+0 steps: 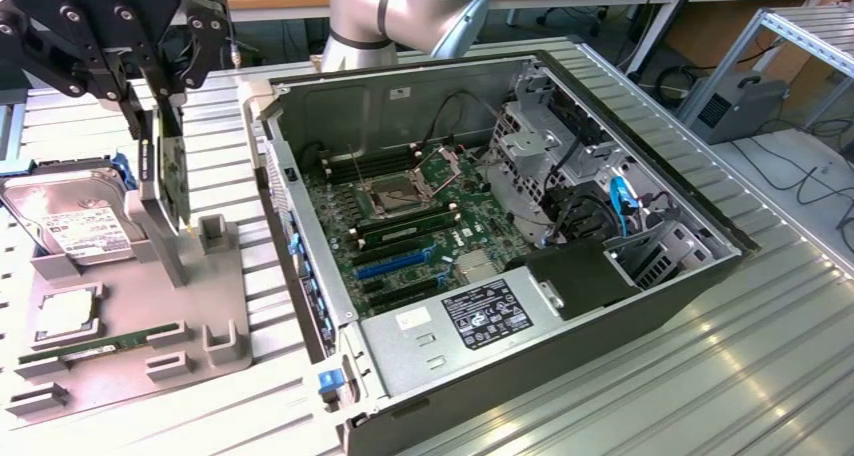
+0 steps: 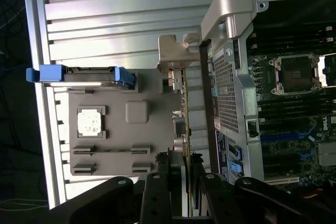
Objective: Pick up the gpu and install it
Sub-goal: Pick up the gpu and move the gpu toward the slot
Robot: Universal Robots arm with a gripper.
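Pincer (image 1: 158,126) pinches the upright gpu (image 1: 168,191) at the tray's (image 1: 134,288) edge beside the open case (image 1: 400,86); the hard drive (image 1: 74,226) sits in the tray.

The ribbed silver metal table (image 1: 761,366) shone with a brushed gloss beneath a matt grey plastic tray (image 1: 200,326). The open grey sheet-metal computer case (image 1: 387,101) looked dull. The boxy silver hard drive (image 1: 40,201) carried a white paper label, and the thin green gpu card (image 1: 174,196) appeared matt.
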